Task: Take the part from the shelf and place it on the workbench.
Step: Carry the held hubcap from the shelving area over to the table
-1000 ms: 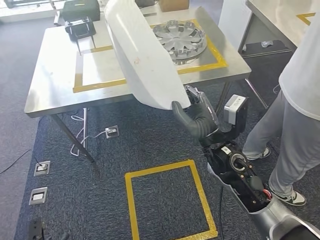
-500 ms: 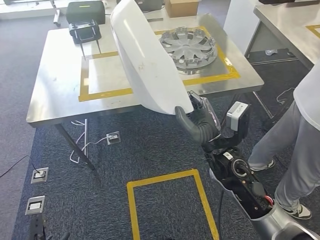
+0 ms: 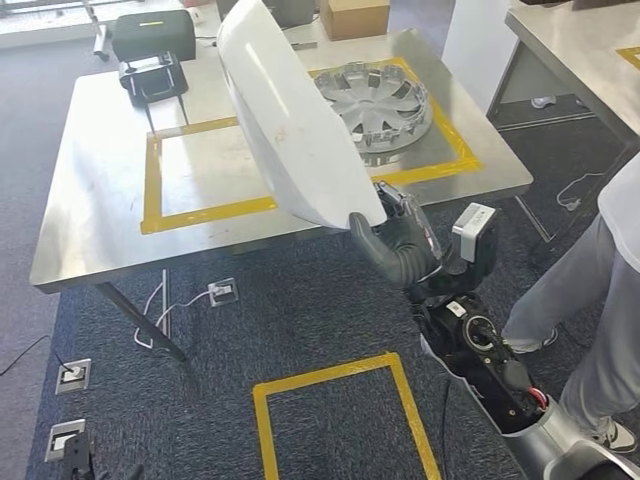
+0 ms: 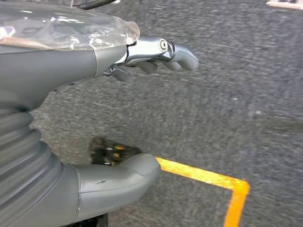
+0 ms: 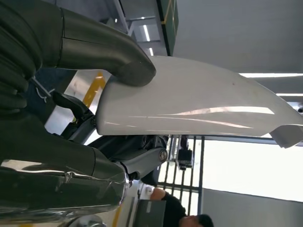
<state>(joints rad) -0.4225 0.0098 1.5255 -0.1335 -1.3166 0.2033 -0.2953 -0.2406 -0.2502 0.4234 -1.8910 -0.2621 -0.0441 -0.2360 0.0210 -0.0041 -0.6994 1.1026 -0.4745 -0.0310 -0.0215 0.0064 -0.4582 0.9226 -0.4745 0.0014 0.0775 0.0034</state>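
White part (image 3: pixel 290 125): right hand (image 3: pixel 396 245) grasps its near end; left hand (image 4: pixel 107 109) released. Best lowered flat into workbench's (image 3: pixel 90 210) yellow-taped frame (image 3: pixel 200 165), left of hubcap (image 3: pixel 373 95).

On the steel workbench (image 3: pixel 98 210), the left yellow-taped square (image 3: pixel 198 170) lay bare. A silver wheel cover (image 3: pixel 373 100) filled the right square; a black case (image 3: pixel 153 33) and cardboard box (image 3: pixel 354 17) lined the far edge.
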